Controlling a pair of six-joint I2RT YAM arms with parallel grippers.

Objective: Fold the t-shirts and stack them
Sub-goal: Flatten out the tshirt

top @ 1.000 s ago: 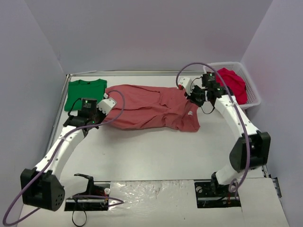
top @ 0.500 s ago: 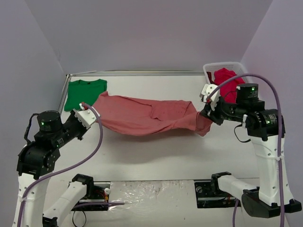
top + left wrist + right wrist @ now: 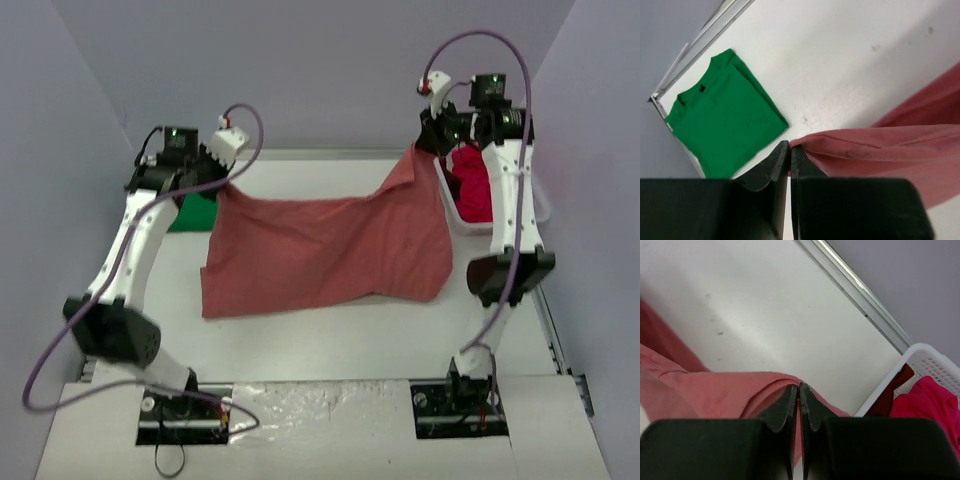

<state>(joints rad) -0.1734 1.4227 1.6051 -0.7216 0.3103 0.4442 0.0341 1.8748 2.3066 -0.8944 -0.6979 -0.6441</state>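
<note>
A salmon-pink t-shirt [image 3: 330, 250] hangs spread between both raised arms, its lower edge resting on the table. My left gripper [image 3: 222, 180] is shut on the shirt's upper left corner [image 3: 805, 142]. My right gripper [image 3: 420, 148] is shut on its upper right corner [image 3: 790, 382]. A folded green t-shirt [image 3: 722, 117] lies flat at the table's far left, mostly hidden behind the left arm in the top view [image 3: 195, 212]. Crimson t-shirts [image 3: 472, 185] lie in the white basket [image 3: 920, 360] at the far right.
The white lattice basket [image 3: 450, 205] stands at the table's right side, just beside the right arm. A metal rail [image 3: 855, 287] runs along the table's far edge. The purple walls close in on three sides.
Both arms have risen and swung toward the back of the table, lifting the pink shirt from a low sag into a hanging sheet. Both grips have stayed shut.
</note>
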